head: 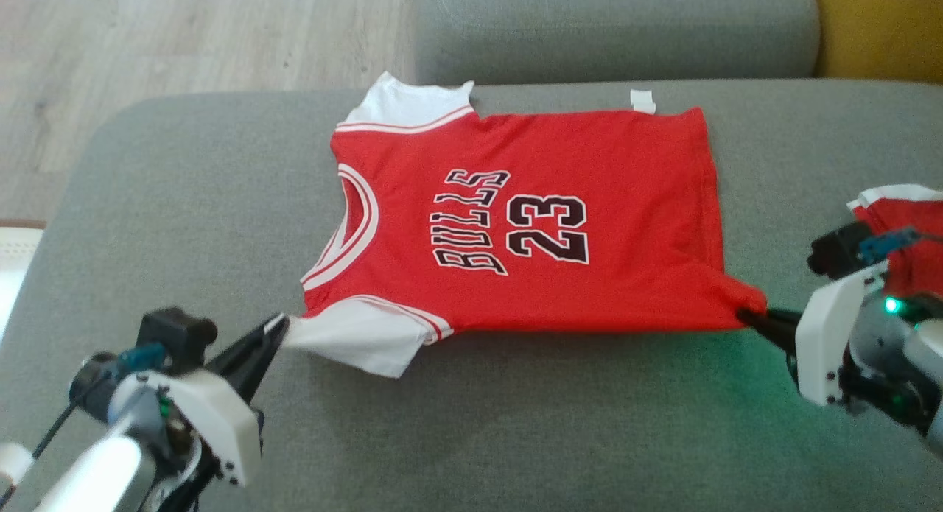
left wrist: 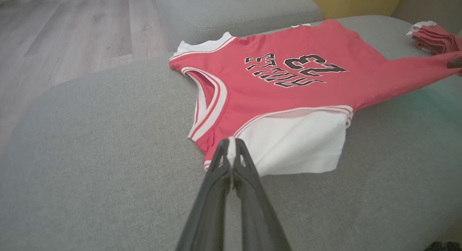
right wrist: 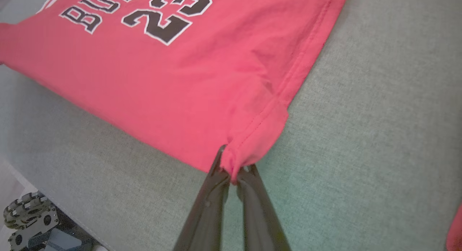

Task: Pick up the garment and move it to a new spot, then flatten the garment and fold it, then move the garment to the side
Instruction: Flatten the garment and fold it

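Observation:
The garment [head: 530, 225] is a red basketball jersey with white sleeves and "BULLS 23" in black. It lies spread flat on the grey cushion [head: 184, 202], neck toward the left. My left gripper [head: 278, 326] is shut on the near white sleeve [left wrist: 296, 142], pinching its edge at the fingertips [left wrist: 231, 150]. My right gripper [head: 745, 314] is shut on the near hem corner [right wrist: 252, 135] of the garment [right wrist: 162, 81], which bunches where the fingers [right wrist: 231, 171] clamp it. The cloth [left wrist: 288, 85] is drawn taut between the two grips.
A second red and white garment [head: 902, 225] lies bunched at the right edge of the cushion, behind my right wrist. A grey backrest [head: 611, 26] runs along the far side. Wooden floor [head: 169, 40] lies beyond the cushion's left edge. A wheeled base [right wrist: 29, 215] shows below the cushion's front.

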Motion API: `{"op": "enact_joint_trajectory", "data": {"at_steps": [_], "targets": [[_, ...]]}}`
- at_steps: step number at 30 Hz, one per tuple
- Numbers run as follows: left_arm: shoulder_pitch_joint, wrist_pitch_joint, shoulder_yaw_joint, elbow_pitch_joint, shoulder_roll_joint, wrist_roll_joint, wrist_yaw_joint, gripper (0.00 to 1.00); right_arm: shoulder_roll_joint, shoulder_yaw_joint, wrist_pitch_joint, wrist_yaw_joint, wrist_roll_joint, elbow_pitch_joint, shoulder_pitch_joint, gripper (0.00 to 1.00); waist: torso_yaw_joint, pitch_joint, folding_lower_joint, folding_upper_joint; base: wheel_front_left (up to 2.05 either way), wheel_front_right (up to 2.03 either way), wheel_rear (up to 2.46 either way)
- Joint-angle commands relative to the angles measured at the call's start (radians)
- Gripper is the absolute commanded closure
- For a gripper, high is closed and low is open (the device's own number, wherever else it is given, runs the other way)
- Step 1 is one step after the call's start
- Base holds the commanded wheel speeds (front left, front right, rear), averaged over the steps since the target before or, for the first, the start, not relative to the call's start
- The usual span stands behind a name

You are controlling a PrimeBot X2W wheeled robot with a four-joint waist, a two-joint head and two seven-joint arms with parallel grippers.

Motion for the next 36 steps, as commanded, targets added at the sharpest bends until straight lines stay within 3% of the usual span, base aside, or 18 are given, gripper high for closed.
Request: {"op": "enact_joint_trajectory", "data": {"at_steps": [1,22,36], "targets": [[-0.095,-0.001,0.049,-0.030,0.038,0.015,0.006,1.00,-0.029,-0.025,0.002,0.007,-0.012,-0.015,-0.038,1.00,-0.013,0.024,0.0001,0.0000,0.00,0.00,0.00],[-0.491,-0.036,-0.011,0.251,-0.028,0.111,-0.053,1.00,0.094,-0.104,0.072,0.007,-0.073,0.094,-0.184,1.00,-0.054,0.189,0.0001,0.0000,0.00,0.00,0.00],[-0.618,-0.101,-0.071,0.438,-0.074,0.136,-0.072,1.00,0.148,-0.087,0.054,0.007,-0.095,0.160,-0.285,1.00,-0.058,0.248,0.0001,0.0000,0.00,0.00,0.00]]}}
